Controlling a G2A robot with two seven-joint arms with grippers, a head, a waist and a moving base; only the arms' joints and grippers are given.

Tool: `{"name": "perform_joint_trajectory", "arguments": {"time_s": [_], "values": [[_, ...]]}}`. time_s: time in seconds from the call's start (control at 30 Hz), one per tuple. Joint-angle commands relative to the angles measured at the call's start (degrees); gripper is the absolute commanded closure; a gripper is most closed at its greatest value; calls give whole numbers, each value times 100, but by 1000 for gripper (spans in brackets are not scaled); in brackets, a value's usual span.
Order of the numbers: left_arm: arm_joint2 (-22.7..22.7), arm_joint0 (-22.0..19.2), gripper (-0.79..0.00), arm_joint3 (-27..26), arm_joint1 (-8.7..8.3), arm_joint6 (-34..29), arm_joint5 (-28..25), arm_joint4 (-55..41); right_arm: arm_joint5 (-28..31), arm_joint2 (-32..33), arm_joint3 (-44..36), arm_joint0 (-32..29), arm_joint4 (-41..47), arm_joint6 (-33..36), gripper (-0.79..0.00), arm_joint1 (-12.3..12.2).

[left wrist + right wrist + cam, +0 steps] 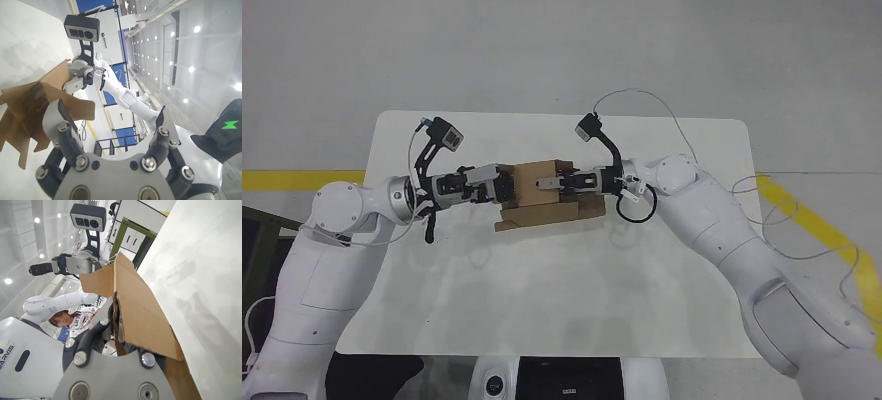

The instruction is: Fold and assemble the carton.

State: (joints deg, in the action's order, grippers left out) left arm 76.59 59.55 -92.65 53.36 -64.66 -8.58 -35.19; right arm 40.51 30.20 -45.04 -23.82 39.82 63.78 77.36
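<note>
A brown cardboard carton (542, 196), partly unfolded with loose flaps, is held in the air above the middle of the white table (692, 290). My right gripper (548, 184) comes from the right and is shut on an upright carton wall (136, 313); one finger (105, 311) shows, the other is hidden behind cardboard. My left gripper (504, 187) is at the carton's left end, wide open. In the left wrist view, one finger (63, 111) rests against a carton flap (79, 108), and the other (164, 118) stands far apart in free air. The right gripper (75, 83) shows beyond, clamped on the carton's edge.
Bare table surface lies on all sides of the carton, with most room toward the front edge. Yellow floor tape (282, 180) runs past the table's left and right sides.
</note>
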Motion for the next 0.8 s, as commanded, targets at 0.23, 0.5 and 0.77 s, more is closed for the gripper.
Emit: {"name": "perform_joint_trajectory", "arguments": {"time_s": [0.23,0.5,0.77], "values": [[-138,-40,-785,-59,36,130,-128,174,27,-30,-15,-23,35,-27,0,65],[-160,-29,-785,-186,41,269,-457,686,33,-33,-42,-12,24,-33,0,112],[-132,51,-785,-303,43,454,-683,990,11,-5,-76,-34,42,-11,0,131]]}}
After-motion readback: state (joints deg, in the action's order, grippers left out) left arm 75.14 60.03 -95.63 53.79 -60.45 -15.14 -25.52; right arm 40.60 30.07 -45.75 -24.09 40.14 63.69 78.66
